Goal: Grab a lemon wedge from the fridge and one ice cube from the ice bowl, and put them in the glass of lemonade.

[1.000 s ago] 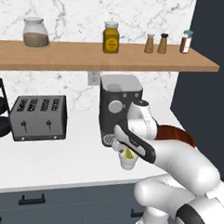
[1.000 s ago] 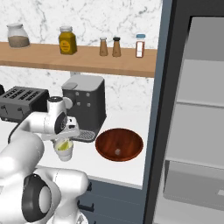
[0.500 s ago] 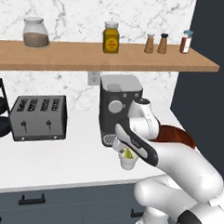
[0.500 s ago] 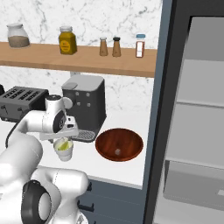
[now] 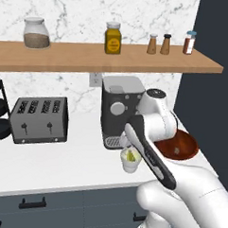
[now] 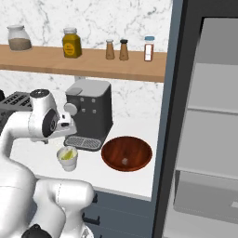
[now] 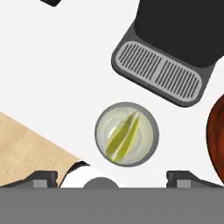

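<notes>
From the left base view, the gripper (image 5: 132, 144) hangs straight over the glass of lemonade (image 5: 130, 160), a spot suited to dropping things in; the arm hides the jaws here, and the ice bowl (image 5: 176, 145) sits just beyond the hand. The right base view adds the open fridge (image 6: 207, 139) well off to the far side, and a small pale ice cube (image 6: 123, 161) lying in the bowl. The hand view looks straight down: the finger tips (image 7: 43, 177) stand spread wide and empty, the lemon wedge (image 7: 123, 136) already floats in the glass directly below, and the coffee machine's drip tray (image 7: 162, 75) lies just ahead.
</notes>
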Motion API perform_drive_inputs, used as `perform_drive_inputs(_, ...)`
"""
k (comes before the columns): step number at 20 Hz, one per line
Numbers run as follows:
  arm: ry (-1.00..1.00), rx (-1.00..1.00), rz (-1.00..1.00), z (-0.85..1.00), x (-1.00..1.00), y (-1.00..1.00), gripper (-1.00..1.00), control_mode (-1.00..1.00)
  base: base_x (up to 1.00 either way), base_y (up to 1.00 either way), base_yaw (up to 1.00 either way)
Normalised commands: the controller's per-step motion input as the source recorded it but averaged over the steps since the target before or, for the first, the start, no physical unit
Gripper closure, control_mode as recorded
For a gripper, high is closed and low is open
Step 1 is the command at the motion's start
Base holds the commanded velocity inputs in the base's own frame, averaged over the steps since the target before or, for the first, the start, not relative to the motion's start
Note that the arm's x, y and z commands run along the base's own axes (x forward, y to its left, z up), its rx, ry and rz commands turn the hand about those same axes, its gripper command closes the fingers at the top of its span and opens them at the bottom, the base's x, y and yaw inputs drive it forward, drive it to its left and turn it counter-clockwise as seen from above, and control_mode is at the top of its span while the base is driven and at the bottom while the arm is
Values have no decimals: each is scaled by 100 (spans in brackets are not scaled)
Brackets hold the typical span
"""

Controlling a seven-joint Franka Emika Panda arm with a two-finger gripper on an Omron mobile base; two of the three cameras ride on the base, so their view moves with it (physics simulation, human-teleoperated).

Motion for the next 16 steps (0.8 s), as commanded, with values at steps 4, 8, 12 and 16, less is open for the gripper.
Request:
perform_drive_inputs(4,-31,1,0,43,-83,-28,-100,-100,0,0,0)
perform_drive_inputs(8,-32,6,0,27,-99,-51,-100,-100,0,0,0)
perform_drive_inputs(12,-31,14,0,0,-100,-89,-100,-100,0,0,0)
perform_drive_inputs(16,-34,20,0,0,-100,-96,-100,-100,0,0,0)
